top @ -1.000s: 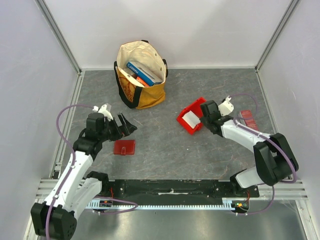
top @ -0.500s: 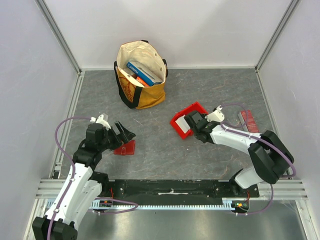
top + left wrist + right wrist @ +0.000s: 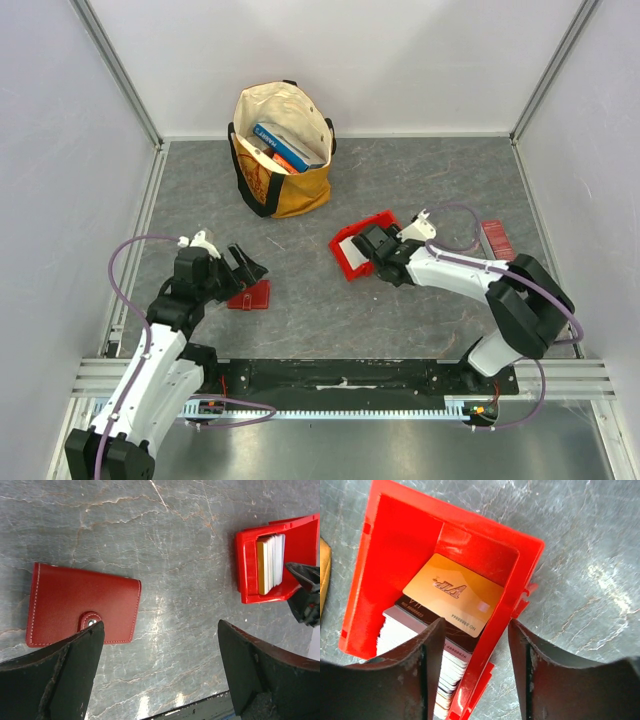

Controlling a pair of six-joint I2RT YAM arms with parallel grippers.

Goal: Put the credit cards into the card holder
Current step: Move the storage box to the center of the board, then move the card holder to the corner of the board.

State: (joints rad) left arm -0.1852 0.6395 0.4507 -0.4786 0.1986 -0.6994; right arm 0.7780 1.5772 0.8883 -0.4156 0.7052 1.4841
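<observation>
The right pincer (image 3: 476,625) has dragged the red bin (image 3: 350,268) of cards (image 3: 452,600) nearer the shut wallet (image 3: 82,602) and now straddles its wall, released. The left pincer (image 3: 160,627) hangs wide open over that wallet.

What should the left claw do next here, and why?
Probably lower the left claw onto the card holder: it lies closed, snap tab fastened, just below the open claw, and no card can go in until it opens. The credit cards sit stacked in the red bin beneath the right claw.
</observation>
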